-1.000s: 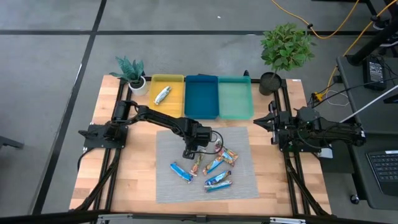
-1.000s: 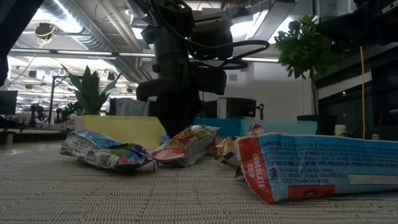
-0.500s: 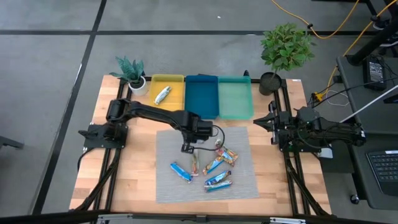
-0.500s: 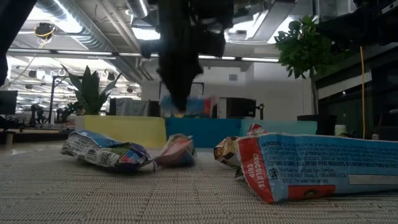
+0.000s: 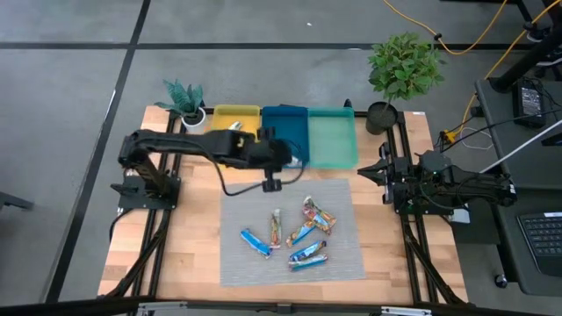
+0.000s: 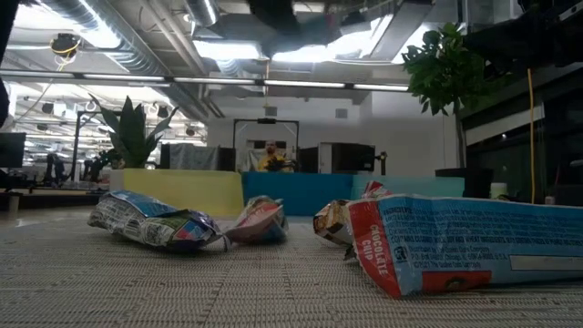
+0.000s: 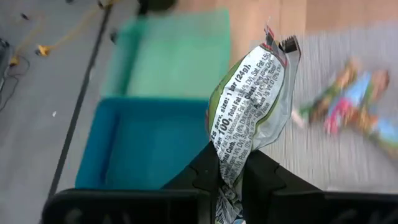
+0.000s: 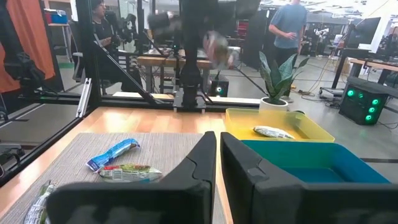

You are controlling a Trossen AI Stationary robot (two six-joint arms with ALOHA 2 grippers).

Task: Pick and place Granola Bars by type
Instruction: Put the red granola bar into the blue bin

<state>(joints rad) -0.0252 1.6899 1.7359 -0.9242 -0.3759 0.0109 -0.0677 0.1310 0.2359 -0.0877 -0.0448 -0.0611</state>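
Observation:
My left gripper [image 5: 294, 158] is raised over the trays at the far side of the table, near the blue tray [image 5: 283, 123], and is shut on a silver granola bar [image 7: 249, 106]. A second silver bar [image 8: 272, 132] lies in the yellow tray [image 5: 224, 116]. Several bars lie flat on the grey mat: blue ones [image 5: 255, 242] [image 5: 307, 254], a silver-green one [image 5: 276, 228] and a red-orange multicoloured one [image 5: 318, 213]. My right gripper [image 8: 217, 155] waits shut at the table's right edge. My left gripper pinches the silver bar by one end [image 7: 227, 180] between its two fingers [image 7: 205, 174]. The rest of the wrapper sticks out forward past the fingertips. The bar is lifted clear, above the blue tray [image 7: 143, 143] and near the teal tray [image 7: 174, 56].
The teal tray [image 5: 332, 136] stands right of the blue one. A small potted plant [image 5: 186, 104] is at the far left corner, a larger one [image 5: 399, 75] at the far right. The grey mat [image 5: 237, 206] covers the table's middle. People show in the room beyond.
My left gripper has risen from the grey mat with the silver bar and swung toward the table's far edge, from among the bars to above the trays. The bar has been lifted clear of the mat. A bar beside it has turned a little on the mat; the other bars have stayed about where they were.

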